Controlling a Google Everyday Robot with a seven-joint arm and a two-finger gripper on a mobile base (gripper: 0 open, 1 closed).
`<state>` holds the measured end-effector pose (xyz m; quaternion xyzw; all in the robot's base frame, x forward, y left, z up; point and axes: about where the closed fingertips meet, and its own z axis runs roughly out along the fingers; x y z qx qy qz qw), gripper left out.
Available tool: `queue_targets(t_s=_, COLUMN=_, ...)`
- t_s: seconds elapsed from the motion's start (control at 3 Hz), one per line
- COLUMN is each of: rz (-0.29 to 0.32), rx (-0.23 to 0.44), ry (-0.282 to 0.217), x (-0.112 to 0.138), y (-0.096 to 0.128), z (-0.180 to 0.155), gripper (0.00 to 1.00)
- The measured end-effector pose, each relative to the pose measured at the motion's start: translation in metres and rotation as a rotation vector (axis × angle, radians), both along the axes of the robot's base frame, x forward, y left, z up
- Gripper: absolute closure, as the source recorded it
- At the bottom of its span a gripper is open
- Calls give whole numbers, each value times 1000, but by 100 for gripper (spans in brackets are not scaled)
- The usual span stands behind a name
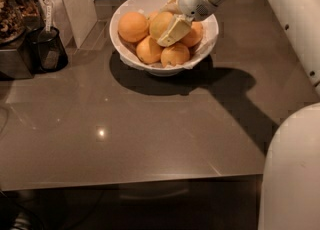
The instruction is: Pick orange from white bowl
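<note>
The orange (160, 22), dull and yellowish, sits at the middle of the white bowl (165, 68), hemmed in by smaller, brighter fruits (132, 26). The gripper (173, 31) lies across its right side; whether it grips cannot be told. The round, glossy bowl stands on a smooth brown table (150, 134). Left of the bowl stands a dark mesh cup (48, 50).

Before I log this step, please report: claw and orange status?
Claw inside white bowl, at the orange. Orange not yet lifted. Smaller oranges crowd close around it.
</note>
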<state>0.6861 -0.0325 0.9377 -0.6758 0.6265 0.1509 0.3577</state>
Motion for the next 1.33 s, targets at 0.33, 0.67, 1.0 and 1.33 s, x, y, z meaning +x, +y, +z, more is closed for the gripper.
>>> queue_targets(t_s=0.33, rz=0, rx=0, ry=0, x=0, y=0, z=0, gripper=65)
queue_targets(t_s=0.67, rz=0, rx=0, ry=0, x=0, y=0, z=0, gripper=89)
queue_targets(t_s=1.0, rz=0, rx=0, ry=0, x=0, y=0, z=0, gripper=100)
queue_targets(t_s=1.33, rz=0, rx=0, ry=0, x=0, y=0, z=0, gripper=100)
